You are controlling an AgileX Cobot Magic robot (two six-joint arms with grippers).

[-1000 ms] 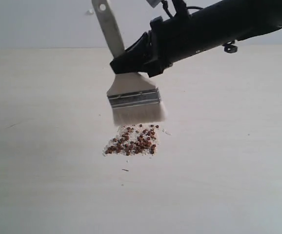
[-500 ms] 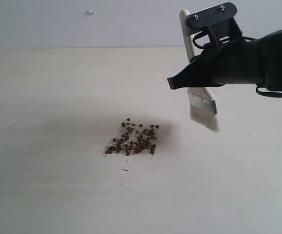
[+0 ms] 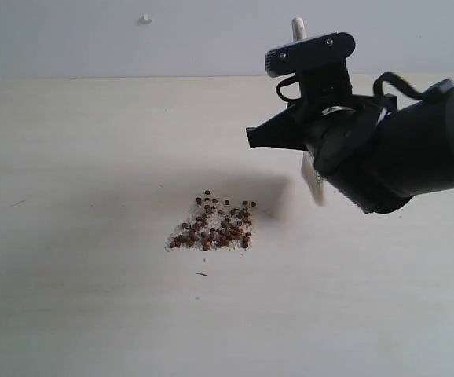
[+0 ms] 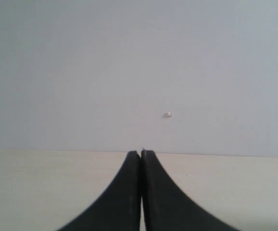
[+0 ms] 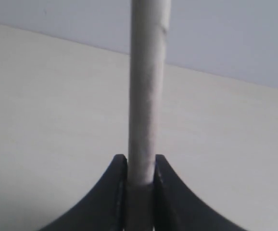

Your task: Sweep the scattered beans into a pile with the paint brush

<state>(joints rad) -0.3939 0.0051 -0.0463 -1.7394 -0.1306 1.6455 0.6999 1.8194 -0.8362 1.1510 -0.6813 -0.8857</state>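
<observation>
The beans lie in a small reddish-brown cluster mixed with white grains at the middle of the pale table. My right gripper hovers to the right of the cluster and above the table, shut on the paint brush. The brush appears edge-on, its bristles hanging down clear of the beans and its handle tip sticking up behind the gripper. In the right wrist view the pale handle runs straight out from between the jaws of the right gripper. My left gripper is shut with nothing in it and is absent from the exterior view.
A grey wall rises behind the table's far edge, with a small white speck on it, also visible as the speck in the left wrist view. A thin dark sliver lies just in front of the beans.
My right arm has carried the brush from just behind the beans off to the right and turned it edge-on. The bean cluster has kept its shape.
</observation>
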